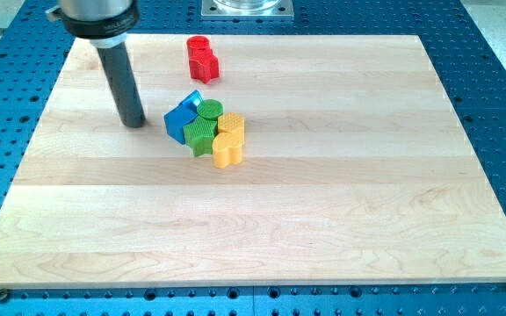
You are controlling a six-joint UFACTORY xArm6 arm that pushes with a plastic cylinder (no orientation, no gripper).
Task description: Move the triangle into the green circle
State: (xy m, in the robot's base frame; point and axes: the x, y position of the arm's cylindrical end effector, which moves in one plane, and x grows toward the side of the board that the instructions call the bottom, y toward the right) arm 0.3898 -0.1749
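My tip [133, 123] rests on the wooden board [323, 202], a short way to the view's left of a tight cluster of blocks. The cluster holds a blue block [179, 120] at its left with a blue triangle-like piece [192, 100] behind it, a green circle [210, 110] at the top middle, a green block [199, 134] below it, and two yellow blocks: one [232, 124] at the right and one [227, 150] at the bottom right. The blue blocks touch the green circle. The tip stands apart from the blue block by a small gap.
Two red blocks [202, 59] sit together near the view's top, above the cluster. The rod's dark shaft [119, 75] rises toward the view's top left. A blue perforated table [499, 105] surrounds the board.
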